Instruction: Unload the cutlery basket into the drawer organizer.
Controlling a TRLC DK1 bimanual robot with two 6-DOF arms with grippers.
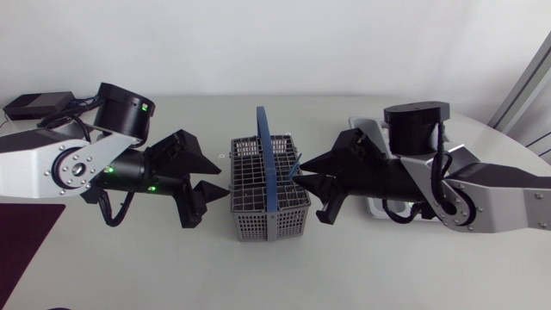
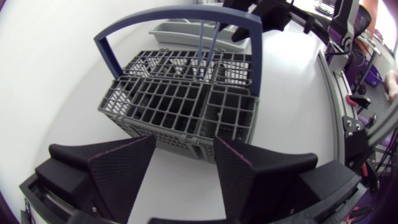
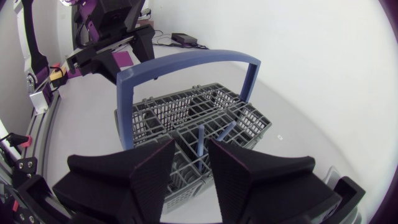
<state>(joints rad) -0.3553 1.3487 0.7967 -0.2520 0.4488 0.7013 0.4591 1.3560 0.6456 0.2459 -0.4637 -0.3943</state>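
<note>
The cutlery basket (image 1: 258, 226) sits between the left gripper (image 1: 225, 182) and right gripper (image 1: 308, 195); the left fingers gape wide, the right ones are only partly open, both empty

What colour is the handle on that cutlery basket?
Blue handle, on a grey basket; clearest in the right wrist view.

Soft, even light fills all three views. The pale counter (image 1: 284, 275) reads bright, with no hard glare around the grey basket (image 1: 269, 194). In the head view, faint short shadows lie on the counter right under the basket and under the arms on either side of it. In the left wrist view the counter beyond the basket washes out nearly white, while the matte left claw (image 2: 183, 163) before the basket reads dark with little detail. The right claw (image 3: 189, 167) looks alike in its own view. Both wrist views bow straight lines outward from the basket.
</note>
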